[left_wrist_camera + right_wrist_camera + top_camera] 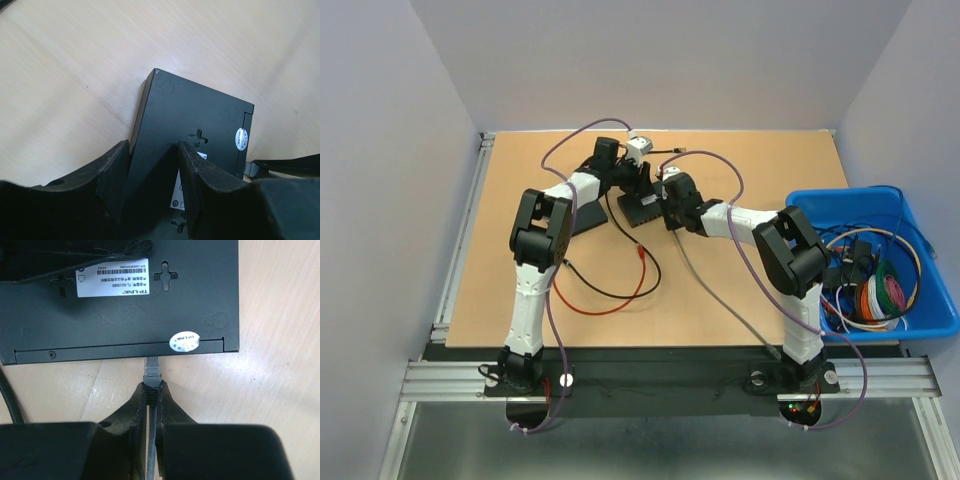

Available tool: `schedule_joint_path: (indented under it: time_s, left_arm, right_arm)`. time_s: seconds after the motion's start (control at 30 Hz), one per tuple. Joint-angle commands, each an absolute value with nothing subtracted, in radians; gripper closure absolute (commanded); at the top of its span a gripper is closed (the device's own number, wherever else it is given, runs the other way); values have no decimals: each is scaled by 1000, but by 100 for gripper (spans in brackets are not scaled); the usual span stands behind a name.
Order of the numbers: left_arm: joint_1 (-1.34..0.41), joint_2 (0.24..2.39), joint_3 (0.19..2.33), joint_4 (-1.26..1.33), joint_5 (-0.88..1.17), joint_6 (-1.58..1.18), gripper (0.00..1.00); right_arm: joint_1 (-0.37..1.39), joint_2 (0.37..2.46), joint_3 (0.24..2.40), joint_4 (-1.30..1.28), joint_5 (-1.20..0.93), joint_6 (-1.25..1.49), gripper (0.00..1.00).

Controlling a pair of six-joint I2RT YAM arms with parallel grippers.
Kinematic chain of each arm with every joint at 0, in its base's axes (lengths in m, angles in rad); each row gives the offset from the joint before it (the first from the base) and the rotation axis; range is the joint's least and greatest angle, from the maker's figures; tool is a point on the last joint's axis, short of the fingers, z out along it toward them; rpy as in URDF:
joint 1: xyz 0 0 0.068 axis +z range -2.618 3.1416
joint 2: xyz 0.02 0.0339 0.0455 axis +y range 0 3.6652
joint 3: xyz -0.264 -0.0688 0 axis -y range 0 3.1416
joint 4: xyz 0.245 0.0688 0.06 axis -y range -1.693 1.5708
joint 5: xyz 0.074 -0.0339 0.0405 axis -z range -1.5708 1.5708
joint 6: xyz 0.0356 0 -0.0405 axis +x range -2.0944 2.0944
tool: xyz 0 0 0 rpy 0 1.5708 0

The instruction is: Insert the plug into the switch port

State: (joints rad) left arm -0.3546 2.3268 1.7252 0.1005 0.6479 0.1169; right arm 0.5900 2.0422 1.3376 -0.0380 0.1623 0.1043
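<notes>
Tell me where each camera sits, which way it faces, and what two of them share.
Top external: above and behind the bases, looking down on the table; left arm, right arm show, blue bin at right.
Left wrist: on the left arm, looking down along the left tool, which straddles the switch.
Right wrist: on the right arm, facing the switch's near edge; right tool pinches the plug.
Shared: both wrist views show the switch and its round sticker.
</notes>
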Motion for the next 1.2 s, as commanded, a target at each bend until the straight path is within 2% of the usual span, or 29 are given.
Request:
schedule_joint_path:
  time_s: [0.0,0.23,0.5,0.83,1.17]
  left_arm:
    - [-416,2355,1775,-26,729,153,49]
    - [-443,2404,1862,-227,661,218,49]
    - [-479,2414,1876,-330,652,285,49]
    - [-502,2456,1910,-428,718,345,50]
    - [-523,2499,1925,-505,764,387,51]
  right_arm:
    - [584,2030,1393,129,184,92,99]
    - [586,2006,1407,169,215,75,99]
    - [581,2011,1424,241,256,78,100]
    - [568,2005,1430,488,258,60,100]
    - [552,2138,1615,578,244,28,100]
